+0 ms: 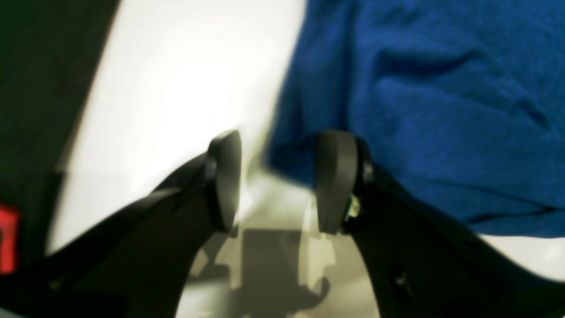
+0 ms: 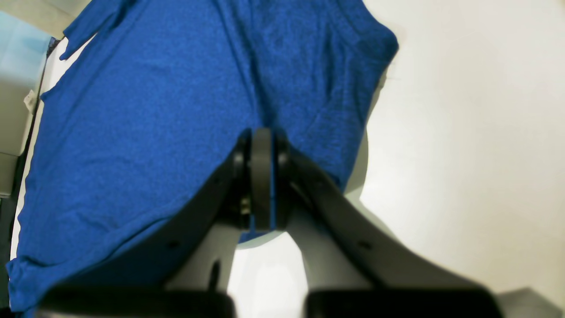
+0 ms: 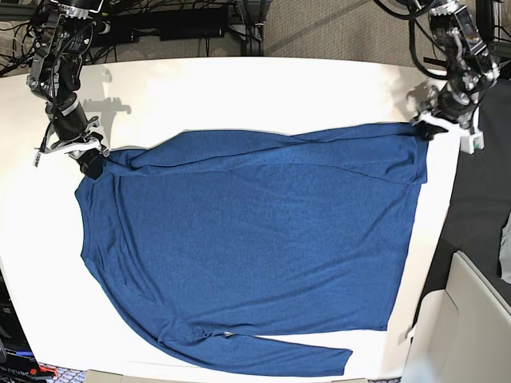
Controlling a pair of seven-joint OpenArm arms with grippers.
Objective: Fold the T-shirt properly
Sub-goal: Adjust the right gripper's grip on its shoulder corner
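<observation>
Right gripper, at the base view's left: jaws shut, holding nothing, just over the shirt's corner, a sliver of blue showing between the pads.

Shirt lies spread flat across the white table, one sleeve folded along the far edge, the other along the near edge.

Left gripper, at the base view's right: jaws apart, holding nothing, cloth edge just beside one finger.

Soft, light knit; likely sags and wrinkles when lifted. Best taken by corners or hem.

Left wrist view blurred; collar not discernible.
</observation>
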